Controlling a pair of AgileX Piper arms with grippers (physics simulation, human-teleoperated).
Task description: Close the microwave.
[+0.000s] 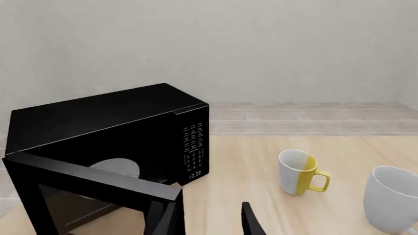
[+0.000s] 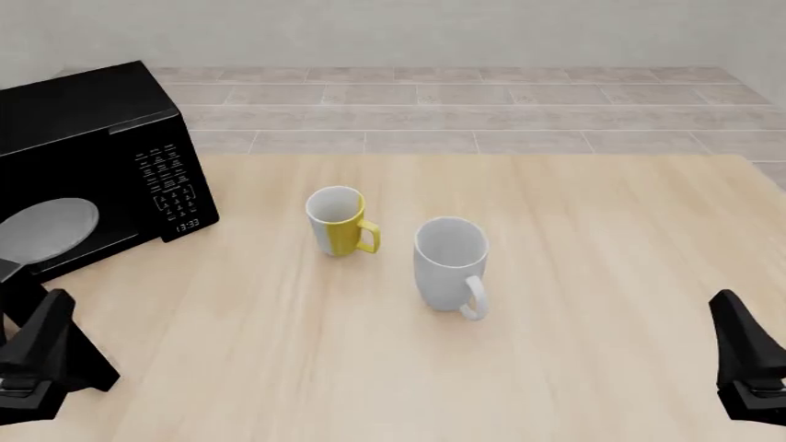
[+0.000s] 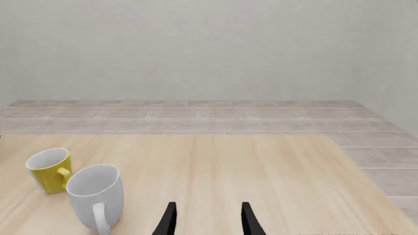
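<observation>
Microwave [image 2: 105, 138] sits at the far-left corner of the wooden table [image 2: 590, 276], turned at an angle so its keypad panel [image 2: 169, 184] faces toward the table middle. Clock display reads as small white digits below the keypad. Door [image 1: 91, 178] is swung open toward the near-left edge; in the left wrist view its top edge runs across the cavity mouth, and the grey round plate [image 2: 47, 228] shows inside.

Left gripper [image 1: 209, 220]: fingers parted, nothing between them, positioned just beside the free end of the open door. Whether one finger touches the door edge cannot be told from these views. In the front view this gripper shows only as dark wedge shapes at the near-left corner.

Right gripper [image 3: 206, 218]: fingers apart with a clear gap, holding nothing, low over the near-right part of the table, well apart from the microwave.

Other items: yellow-and-white mug [image 2: 338, 221] near the table middle, white mug [image 2: 451, 267] just beside it toward the near edge, both upright, both clear of the door's swing as far as can be judged.

Step in hand, by judgement: approach to the door, push not yet done. Task is at its start, door wide open.

Next move calls for: left gripper placed on the outer face of the door near its free end, then a sweep toward the cavity following the hinge arc until the door seats flush. Right arm not needed
</observation>
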